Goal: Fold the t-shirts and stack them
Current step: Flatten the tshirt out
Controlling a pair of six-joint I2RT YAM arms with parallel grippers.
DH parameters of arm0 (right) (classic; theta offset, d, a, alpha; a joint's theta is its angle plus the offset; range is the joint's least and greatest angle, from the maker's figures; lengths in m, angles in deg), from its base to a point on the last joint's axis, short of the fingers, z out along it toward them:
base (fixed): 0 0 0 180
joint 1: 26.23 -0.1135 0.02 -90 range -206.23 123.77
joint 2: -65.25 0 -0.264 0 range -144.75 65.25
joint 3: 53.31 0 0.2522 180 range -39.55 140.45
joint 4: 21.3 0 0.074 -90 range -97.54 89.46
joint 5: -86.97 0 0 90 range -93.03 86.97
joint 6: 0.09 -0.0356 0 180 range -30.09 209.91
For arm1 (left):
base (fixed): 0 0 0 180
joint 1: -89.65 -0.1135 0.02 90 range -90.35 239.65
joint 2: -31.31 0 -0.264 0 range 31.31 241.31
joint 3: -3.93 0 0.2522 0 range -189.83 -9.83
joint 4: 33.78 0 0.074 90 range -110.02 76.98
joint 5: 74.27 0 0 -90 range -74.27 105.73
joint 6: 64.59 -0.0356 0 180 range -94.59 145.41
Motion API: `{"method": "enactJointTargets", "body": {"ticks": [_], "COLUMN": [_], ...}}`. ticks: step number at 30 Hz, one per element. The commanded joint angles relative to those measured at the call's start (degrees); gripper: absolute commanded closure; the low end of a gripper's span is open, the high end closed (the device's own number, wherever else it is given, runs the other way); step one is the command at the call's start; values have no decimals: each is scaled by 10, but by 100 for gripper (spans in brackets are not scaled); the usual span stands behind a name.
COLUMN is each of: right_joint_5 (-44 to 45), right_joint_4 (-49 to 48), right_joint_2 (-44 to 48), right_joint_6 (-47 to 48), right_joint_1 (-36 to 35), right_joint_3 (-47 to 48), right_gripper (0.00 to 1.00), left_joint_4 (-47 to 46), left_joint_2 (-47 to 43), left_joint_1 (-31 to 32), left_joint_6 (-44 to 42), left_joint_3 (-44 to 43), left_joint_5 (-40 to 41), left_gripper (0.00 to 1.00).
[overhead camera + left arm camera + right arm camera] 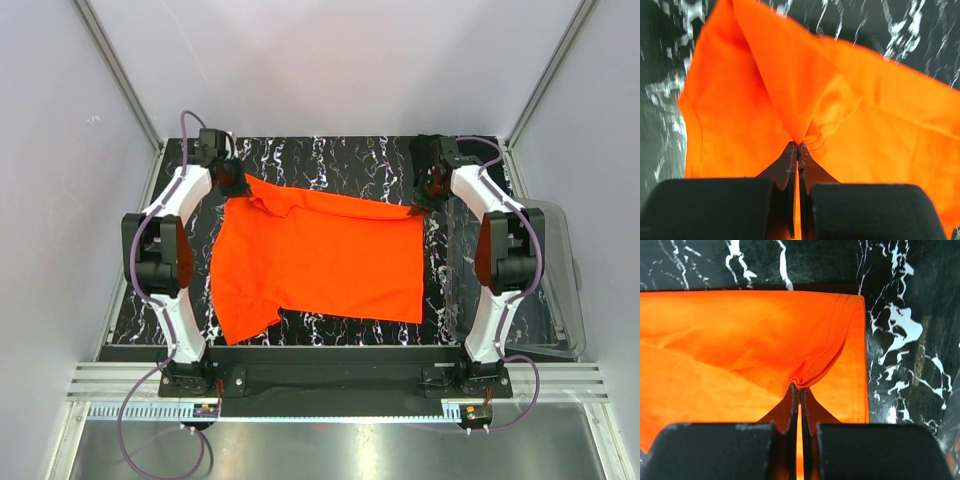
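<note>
An orange-red t-shirt (320,260) lies spread across the black marbled table (330,155), its far edge lifted at both ends. My left gripper (232,181) is shut on the shirt's far left corner; in the left wrist view the cloth (790,85) rises in a peak from the pinched tips (798,146). At the far right corner my right gripper (428,196) is shut on the hemmed edge (830,347), which bunches at its tips (799,386). A sleeve hangs toward the near left. A black t-shirt lies at the table's far right corner.
A clear plastic bin (535,280) stands at the table's right edge beside the right arm. Grey walls close in the back and both sides. Both arm bases stand at the near edge, on a metal rail.
</note>
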Motion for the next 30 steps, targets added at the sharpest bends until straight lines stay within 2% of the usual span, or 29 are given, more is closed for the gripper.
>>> {"method": "enactJointTargets", "body": {"ticks": [1, 6, 10, 19, 22, 26, 29, 30], "right_joint_5": [-17, -22, -31, -40, -62, -82, -81, -81], "right_joint_4": [7, 10, 12, 12, 24, 30, 30, 30], "right_joint_2": [45, 56, 61, 169, 217, 282, 349, 385], "right_joint_6": [-2, 9, 9, -1, -7, -14, -12, -12], "right_joint_1": [2, 2, 8, 7, 7, 7, 8, 5], "right_joint_3": [-8, -21, -23, 23, 56, 77, 67, 64], "right_gripper": [100, 100, 100, 100, 100, 100, 100, 100], "left_joint_4": [28, 38, 38, 34, 20, 7, -35, -46], "left_joint_2": [-63, -114, -138, -194, -251, -351, -458, -518], "left_joint_1": [-7, -25, -39, -39, -39, -39, -39, -39], "left_joint_6": [22, 34, 40, 56, 48, 19, -11, -17], "left_joint_3": [22, 69, 51, -142, -177, -216, -179, -165], "left_joint_5": [-14, -4, -32, -86, -75, -7, 50, 62], "left_gripper": [100, 100, 100, 100, 100, 100, 100, 100]}}
